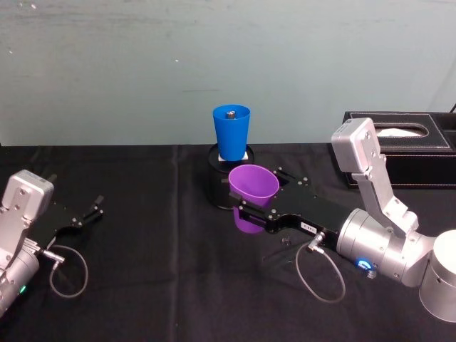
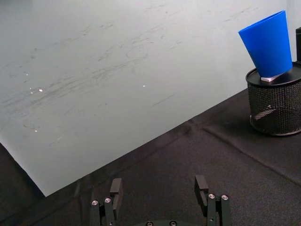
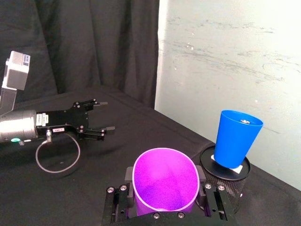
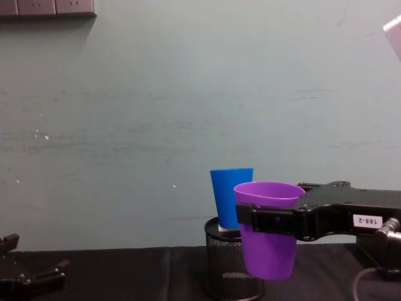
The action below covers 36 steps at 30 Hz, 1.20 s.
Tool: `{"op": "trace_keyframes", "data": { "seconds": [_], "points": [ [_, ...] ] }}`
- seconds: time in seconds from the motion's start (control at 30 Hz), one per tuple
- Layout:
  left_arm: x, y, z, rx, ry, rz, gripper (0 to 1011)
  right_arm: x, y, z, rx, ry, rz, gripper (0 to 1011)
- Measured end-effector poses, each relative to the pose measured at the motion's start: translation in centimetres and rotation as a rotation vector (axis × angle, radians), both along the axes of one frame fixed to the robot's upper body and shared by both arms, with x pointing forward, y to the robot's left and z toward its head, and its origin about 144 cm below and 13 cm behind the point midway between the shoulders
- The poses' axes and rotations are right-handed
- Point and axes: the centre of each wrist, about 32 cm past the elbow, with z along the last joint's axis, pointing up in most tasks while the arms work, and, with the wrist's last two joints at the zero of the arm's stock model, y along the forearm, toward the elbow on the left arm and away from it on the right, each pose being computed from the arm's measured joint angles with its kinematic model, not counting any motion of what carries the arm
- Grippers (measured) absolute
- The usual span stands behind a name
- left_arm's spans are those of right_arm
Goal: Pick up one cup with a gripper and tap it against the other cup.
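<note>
Right gripper (image 1: 260, 199) is reaching in from the right, fingers clamping the purple cup (image 4: 269, 251) across its upper wall. The cup is hanging roughly upright, mouth up, and looks clear of the cloth. Left gripper (image 2: 158, 183) is sitting parked low on the left, fingers apart, gripping nothing.

Just behind the purple cup, the blue cup (image 1: 231, 132) is standing upright on a small pale block (image 1: 246, 153), which is lying on top of a black mesh pen holder (image 4: 225, 269). The cups are near each other but apart, with the gap showing in the right wrist view. A small dark object (image 1: 230, 112) is sitting inside the blue cup; can't tell what it is.

Risks, as I'm reading it:
- The blue cup is perching high on a small base, so a firm tap is likely knocking it off the block or tipping the whole stack.
- The purple rim is sitting below the blue rim, so coming in low means hitting the mesh holder instead.
- Thin plastic in flat fingers could be slipping or flexing on contact.

The table is wearing a black cloth (image 1: 164, 285), slightly creased. A black tissue box (image 1: 406, 142) is sitting far right. Behind it a pale scuffed wall (image 1: 107, 71) is running across, with sockets (image 4: 47, 6) high on the left and a dark curtain (image 3: 94, 42) hanging off to the left side.
</note>
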Motion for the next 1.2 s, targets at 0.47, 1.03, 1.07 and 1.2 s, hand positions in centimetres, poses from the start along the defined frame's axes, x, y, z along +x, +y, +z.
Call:
{"op": "trace_keyframes", "data": {
  "seconds": [0.47, 1.03, 1.07, 1.2],
  "points": [
    [0.00, 0.00, 0.00, 0.000, 0.000, 0.000, 1000, 0.00, 0.00, 0.00, 0.000, 0.000, 0.000, 731],
    [0.00, 0.00, 0.00, 0.000, 0.000, 0.000, 1000, 0.00, 0.00, 0.00, 0.000, 0.000, 0.000, 731],
    [0.00, 0.00, 0.00, 0.000, 0.000, 0.000, 1000, 0.00, 0.00, 0.00, 0.000, 0.000, 0.000, 731],
    [0.00, 0.00, 0.00, 0.000, 0.000, 0.000, 1000, 0.00, 0.00, 0.00, 0.000, 0.000, 0.000, 731]
  ]
}}
